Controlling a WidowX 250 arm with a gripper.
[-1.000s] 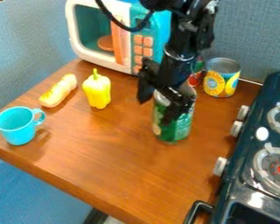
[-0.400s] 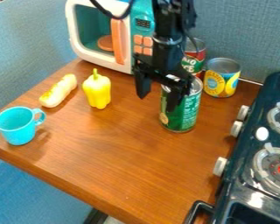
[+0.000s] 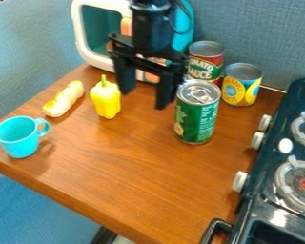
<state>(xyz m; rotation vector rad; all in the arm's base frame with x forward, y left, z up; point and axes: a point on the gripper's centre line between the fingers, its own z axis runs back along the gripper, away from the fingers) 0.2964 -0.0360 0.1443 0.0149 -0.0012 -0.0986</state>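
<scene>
**Open gripper between yellow pepper and green can**

The arm comes in from 12 o'clock and hangs nearly straight down, its black gripper (image 3: 143, 97) over the surface (image 3: 142, 176), fingers spread wide apart. Directions below run from the gripper, 12 at the top of the view.

The upright green can (image 3: 196, 116) stands just beside it, between 3 and 4 o'clock; the yellow toy bell pepper (image 3: 106, 99) is near, at 9.

The surface is brown wood-grain. Blue-grey fabric panels (image 3: 263, 33) stand behind it and on its 9 o'clock side. A dark toy stove (image 3: 257, 209) lies at 4 o'clock, and a white and teal toy microwave (image 3: 80, 45) at 11, partly behind the arm.

Counted: three cans, the green one, a red-and-green one (image 3: 205, 66) at 2 and a yellow-and-blue one (image 3: 241, 88) between 2 and 3; one pepper; one long pale-yellow toy food piece (image 3: 64, 99) at 9, beyond the pepper; one turquoise cup (image 3: 16, 139) at 8; two visible burners.
</scene>
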